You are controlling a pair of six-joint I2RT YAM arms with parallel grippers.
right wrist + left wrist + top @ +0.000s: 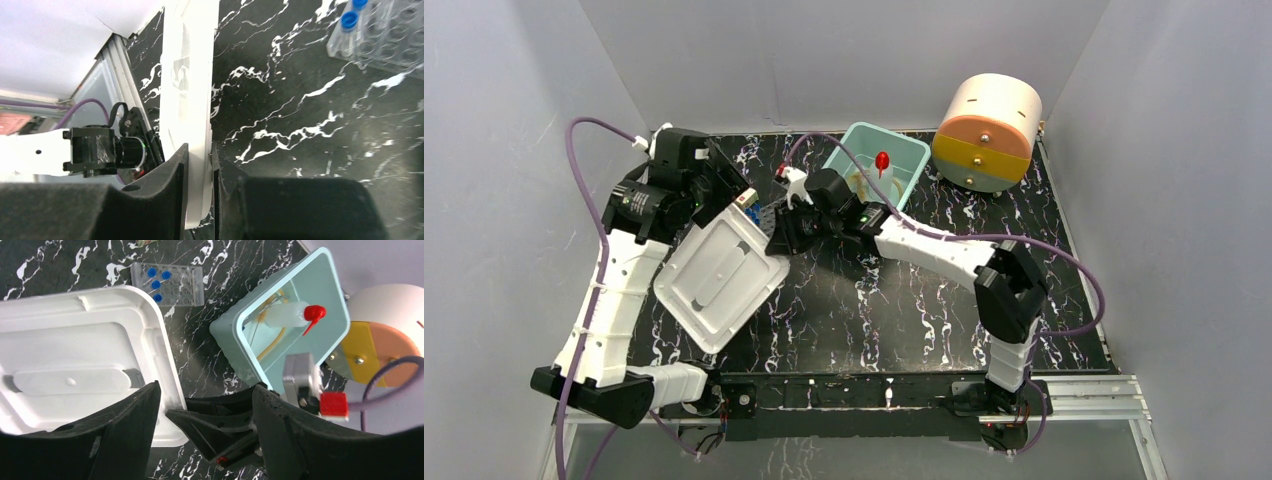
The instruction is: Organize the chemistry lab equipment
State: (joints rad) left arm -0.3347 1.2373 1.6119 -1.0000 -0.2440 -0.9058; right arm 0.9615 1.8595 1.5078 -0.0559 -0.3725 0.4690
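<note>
My right gripper (782, 240) (200, 165) is shut on the edge of a white plastic lid (719, 275) (75, 365) (187, 75) and holds it tilted over the table's left side. My left gripper (724, 185) (206, 387) is open and empty above the lid's far corner. A clear tube rack (180, 285) (395, 45) with thin blue-capped tubes (157, 282) (348, 20) sits just beyond the lid. The red-nozzled wash bottle (882, 165) (290, 315) and tan tubing (277, 337) lie inside a teal bin (914, 155) (235, 335). The tongs are in the bin too, and the small blue cap is out of view.
A round cream, orange and yellow drum (989, 130) (385, 330) stands at the back right beside the bin. White walls close in the black marbled table (894, 310) on three sides. Purple cables loop from both arms.
</note>
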